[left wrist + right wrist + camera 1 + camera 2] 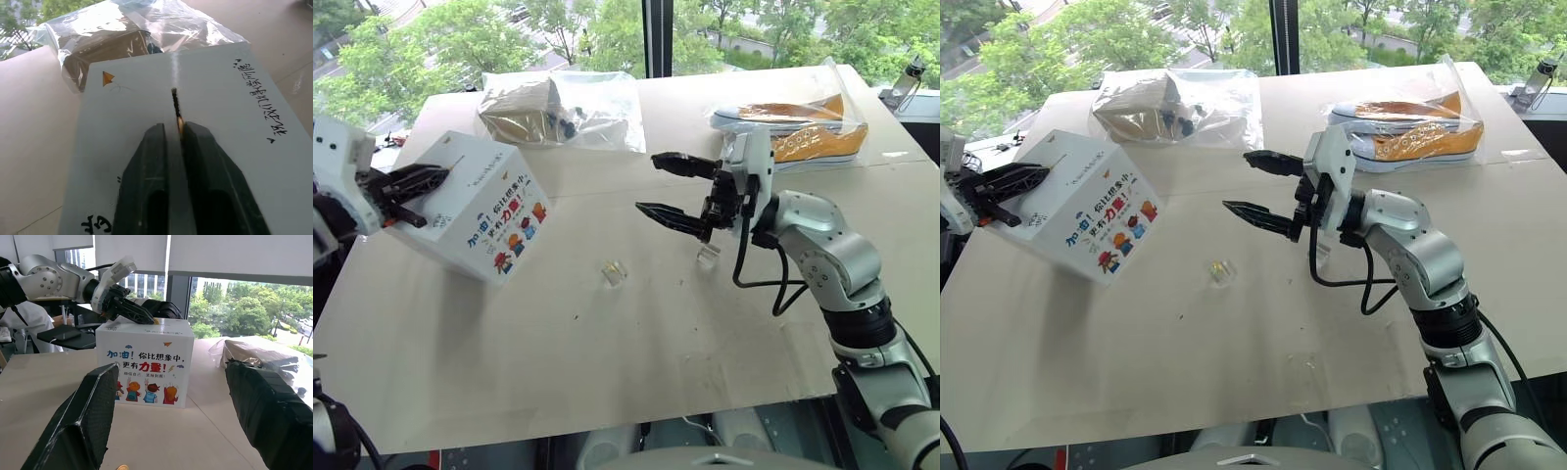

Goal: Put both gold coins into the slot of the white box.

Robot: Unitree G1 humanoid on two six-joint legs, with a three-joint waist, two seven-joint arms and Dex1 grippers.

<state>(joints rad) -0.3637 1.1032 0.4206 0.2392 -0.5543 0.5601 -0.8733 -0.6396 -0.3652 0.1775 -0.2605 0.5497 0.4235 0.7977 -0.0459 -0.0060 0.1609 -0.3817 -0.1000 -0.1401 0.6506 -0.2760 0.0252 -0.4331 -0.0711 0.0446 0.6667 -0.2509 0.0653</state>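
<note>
A white box (pixel 475 206) sits tilted at the left of the counter (pixel 636 323). The left gripper (pixel 179 131) rests on its printed top face, fingers nearly together, pinching a gold coin (pixel 180 125) edge-on at the slot (pixel 175 102). The right gripper (pixel 677 191), fingers spread wide and empty, hovers mid-counter. A second gold coin (pixel 122 467) lies on the counter below it. The coins look thin, stiff and slippery, best pinched by their flat faces.

White box, black fingers

My fingers (pixel 146 196) are black; the white box (pixel 475 211) shows red and blue text, colourful cartoon figures.
</note>
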